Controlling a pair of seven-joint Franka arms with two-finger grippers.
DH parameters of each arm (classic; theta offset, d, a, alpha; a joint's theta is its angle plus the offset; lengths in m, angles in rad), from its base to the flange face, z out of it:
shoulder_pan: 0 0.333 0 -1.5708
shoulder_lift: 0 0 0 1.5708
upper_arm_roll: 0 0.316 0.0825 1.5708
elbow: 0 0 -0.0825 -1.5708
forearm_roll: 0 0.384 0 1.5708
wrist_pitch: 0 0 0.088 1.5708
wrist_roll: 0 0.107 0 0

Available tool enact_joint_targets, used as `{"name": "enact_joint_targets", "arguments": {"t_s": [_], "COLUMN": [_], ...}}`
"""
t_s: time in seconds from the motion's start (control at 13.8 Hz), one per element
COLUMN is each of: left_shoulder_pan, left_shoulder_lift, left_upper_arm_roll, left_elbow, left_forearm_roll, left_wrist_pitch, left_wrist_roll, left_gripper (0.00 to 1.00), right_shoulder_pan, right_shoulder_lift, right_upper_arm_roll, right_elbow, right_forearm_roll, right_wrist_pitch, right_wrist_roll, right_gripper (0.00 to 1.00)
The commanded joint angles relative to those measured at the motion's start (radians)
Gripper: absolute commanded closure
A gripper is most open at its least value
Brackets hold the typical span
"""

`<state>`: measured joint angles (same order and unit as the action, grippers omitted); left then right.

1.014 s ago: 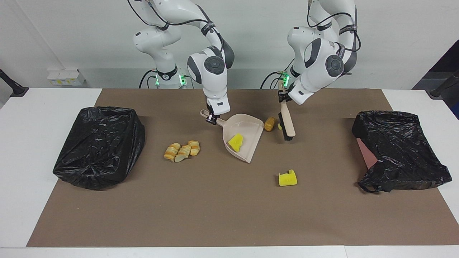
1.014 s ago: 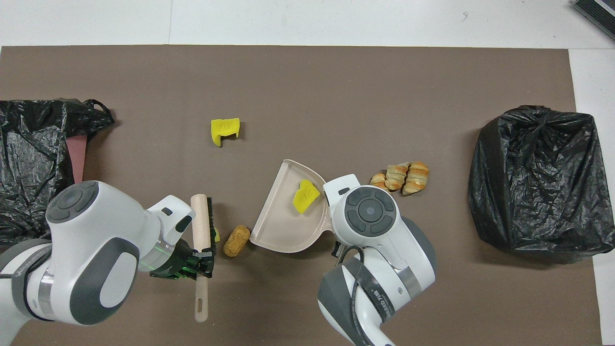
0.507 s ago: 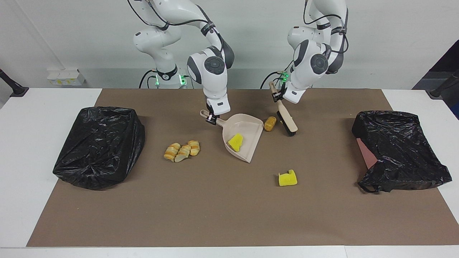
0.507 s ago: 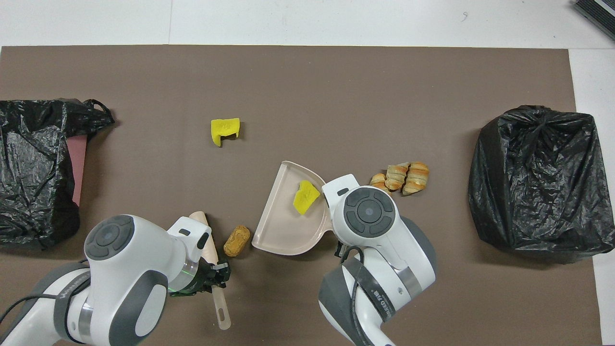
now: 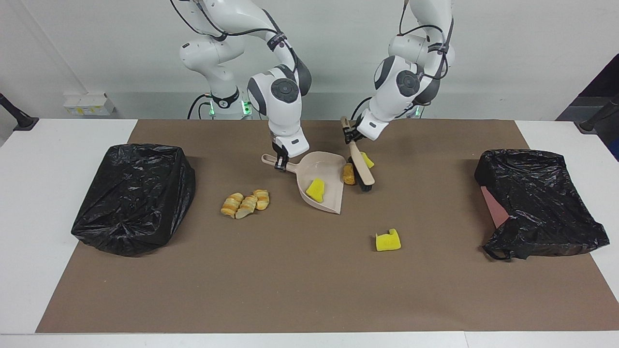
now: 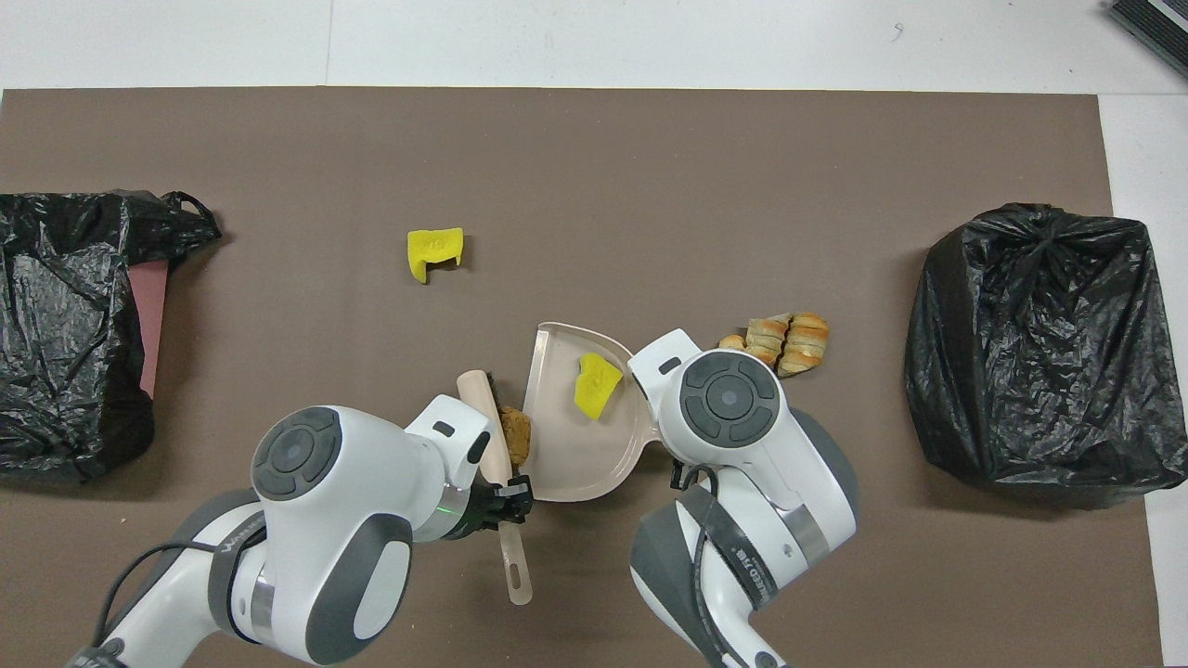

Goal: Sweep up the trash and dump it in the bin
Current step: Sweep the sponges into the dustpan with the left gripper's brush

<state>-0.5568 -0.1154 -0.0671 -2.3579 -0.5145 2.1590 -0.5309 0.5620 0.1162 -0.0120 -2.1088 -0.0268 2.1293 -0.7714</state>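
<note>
My right gripper (image 5: 279,162) is shut on the handle of the beige dustpan (image 5: 333,169), which lies on the mat with a yellow sponge chunk (image 5: 316,190) in it. My left gripper (image 5: 350,136) is shut on the brush (image 5: 361,170). Its bristles press a brown lump (image 5: 348,174) against the pan's open edge. A small yellow scrap (image 5: 367,160) lies beside the brush, toward the left arm's end. In the overhead view the pan (image 6: 566,455), lump (image 6: 515,434) and brush (image 6: 484,408) show, while the right wrist hides its gripper. Another yellow chunk (image 5: 388,240) and striped bread pieces (image 5: 245,203) lie loose.
A black-bagged bin (image 5: 135,195) stands at the right arm's end of the brown mat. Another black bag (image 5: 537,198) with a reddish inside showing lies at the left arm's end. White table borders the mat on three sides.
My left gripper has swung the brush toward the dustpan, pushing the brown lump up to the pan's open edge. The right gripper has turned the pan slightly.
</note>
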Motion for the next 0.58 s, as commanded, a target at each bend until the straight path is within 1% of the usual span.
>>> {"name": "enact_joint_targets", "arguments": {"t_s": [0.0,0.07,0.22,0.36,0.51], "left_shoulder_pan": [-0.043,-0.037,-0.012,0.046,0.102], "left_shoulder_lift": [0.039,0.048,0.054,0.063,0.118], "left_upper_arm_roll": [0.004,0.007,0.016,0.016,0.016], "left_elbow": [0.070,0.110,0.147,0.189,0.264], "left_forearm_roll": [-0.045,-0.045,-0.026,0.049,0.125], "left_wrist_pitch": [0.024,0.012,-0.004,-0.030,-0.070], "left_wrist_roll": [0.025,0.019,0.017,0.025,0.031], "left_gripper": [1.00,1.00,1.00,1.00,1.00], "right_shoulder_pan": [-0.007,-0.005,-0.005,-0.005,-0.005], "right_shoulder_lift": [-0.007,-0.007,-0.007,-0.007,-0.007], "right_upper_arm_roll": [0.004,0.004,0.004,0.004,0.004], "right_elbow": [-0.013,-0.013,-0.013,-0.013,-0.013], "right_forearm_roll": [-0.015,-0.015,-0.015,-0.015,-0.015], "right_wrist_pitch": [0.000,0.000,0.000,0.000,0.000], "right_wrist_roll": [-0.023,-0.023,-0.013,-0.012,-0.003], "right_gripper": [1.00,1.00,1.00,1.00,1.00]}}
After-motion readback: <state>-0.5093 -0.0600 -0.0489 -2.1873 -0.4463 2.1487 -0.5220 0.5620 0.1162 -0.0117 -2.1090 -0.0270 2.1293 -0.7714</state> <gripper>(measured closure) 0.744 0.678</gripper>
